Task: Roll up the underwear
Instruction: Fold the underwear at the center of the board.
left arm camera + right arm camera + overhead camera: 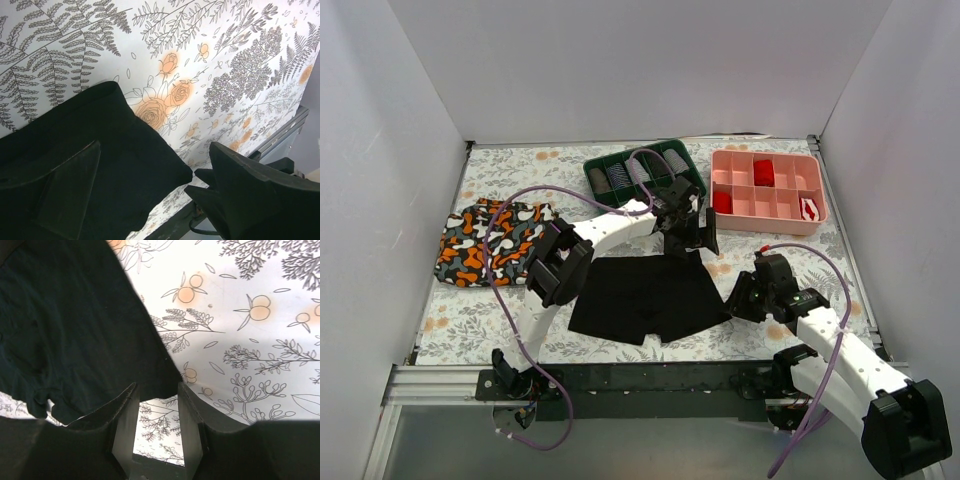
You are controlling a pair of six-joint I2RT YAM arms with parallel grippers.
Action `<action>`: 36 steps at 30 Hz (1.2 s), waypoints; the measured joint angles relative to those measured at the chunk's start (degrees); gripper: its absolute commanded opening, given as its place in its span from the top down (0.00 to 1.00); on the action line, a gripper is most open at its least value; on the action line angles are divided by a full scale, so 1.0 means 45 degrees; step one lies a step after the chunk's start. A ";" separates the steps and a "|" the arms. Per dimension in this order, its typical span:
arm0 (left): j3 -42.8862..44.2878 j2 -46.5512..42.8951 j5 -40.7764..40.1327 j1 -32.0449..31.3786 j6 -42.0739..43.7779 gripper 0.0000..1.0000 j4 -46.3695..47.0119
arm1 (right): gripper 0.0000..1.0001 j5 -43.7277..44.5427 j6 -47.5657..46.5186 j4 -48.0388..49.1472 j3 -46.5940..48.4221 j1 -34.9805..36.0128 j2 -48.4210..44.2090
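The black underwear (645, 295) lies flat and spread out on the floral table cover in the middle of the top view. My left gripper (690, 238) is at its far right corner. In the left wrist view the left gripper (155, 182) is wide open, with the black fabric (115, 155) lying under and between the fingers (250, 192). My right gripper (736, 300) is at the underwear's right edge. In the right wrist view the right gripper (156, 392) is open, and a corner of the black fabric (75, 325) reaches its fingertips (125, 407) without being pinched.
A camouflage-patterned underwear (490, 243) lies at the left. A green tray (642, 172) with rolled items and a pink compartment tray (767, 190) with red items stand at the back. White walls close three sides. A black rail (650, 380) runs along the near edge.
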 measured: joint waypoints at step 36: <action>0.2463 0.2210 -0.0486 0.0078 0.0282 0.67 -0.1851 | 0.83 -0.0233 0.0010 0.1049 -0.0835 -0.0068 0.0296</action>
